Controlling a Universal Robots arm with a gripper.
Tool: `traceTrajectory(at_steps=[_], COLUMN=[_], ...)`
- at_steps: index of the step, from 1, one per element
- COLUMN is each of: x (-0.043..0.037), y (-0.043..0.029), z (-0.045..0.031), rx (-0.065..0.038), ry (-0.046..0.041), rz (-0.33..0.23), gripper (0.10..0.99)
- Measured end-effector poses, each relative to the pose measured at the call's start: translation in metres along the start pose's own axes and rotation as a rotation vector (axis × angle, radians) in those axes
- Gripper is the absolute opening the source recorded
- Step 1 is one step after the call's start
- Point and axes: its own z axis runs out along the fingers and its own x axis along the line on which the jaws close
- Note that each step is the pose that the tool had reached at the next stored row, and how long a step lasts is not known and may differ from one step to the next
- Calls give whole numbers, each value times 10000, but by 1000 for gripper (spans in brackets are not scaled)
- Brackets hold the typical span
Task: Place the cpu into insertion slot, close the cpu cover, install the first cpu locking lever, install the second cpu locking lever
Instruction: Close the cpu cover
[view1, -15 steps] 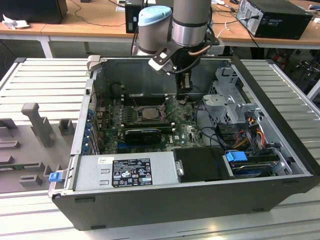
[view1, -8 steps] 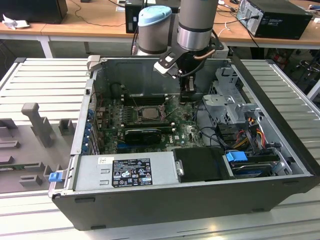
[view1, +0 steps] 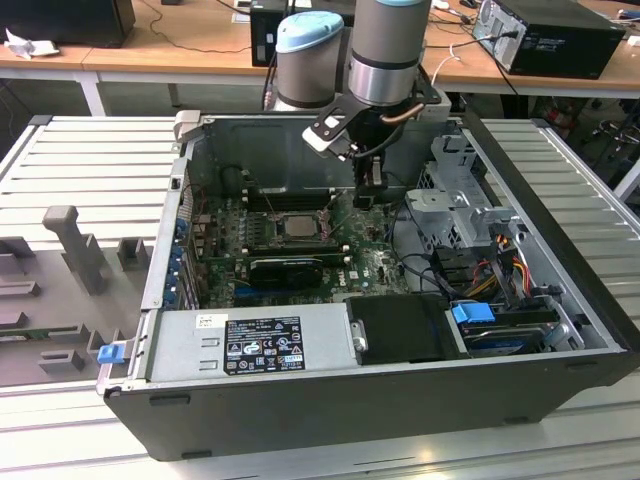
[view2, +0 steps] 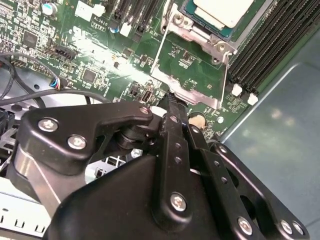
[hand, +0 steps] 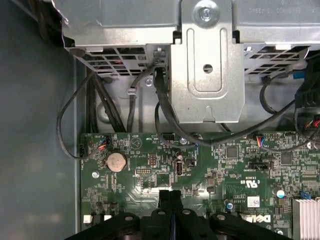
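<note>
Slatted metal bench (view1: 80, 150) carries an open computer case (view1: 400, 390), with wooden desks (view1: 200, 40) behind. Over the green motherboard (hand: 225, 165) the hand (view2: 170, 99) hangs low, its fingers (hand: 164, 200) pressed together and gripping nothing. Just ahead of the fingertips is the cpu cover (view2: 192, 90), swung open off the insertion slot (view2: 220, 31). Beyond it, farther from the hand, the cpu (view2: 222, 11) already sits in that slot. I judge the placing step done and the cover-closing step in hand. That calls for a gentle push at the frame's free edge, nearest the hand, tipping it over the chip without snagging.
</note>
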Motion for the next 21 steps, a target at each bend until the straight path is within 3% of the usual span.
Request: traceTrajectory(at_steps=[21], x=[-3], y=[-152], z=[-5], rx=[0], ry=[1], rz=[0], gripper=[106])
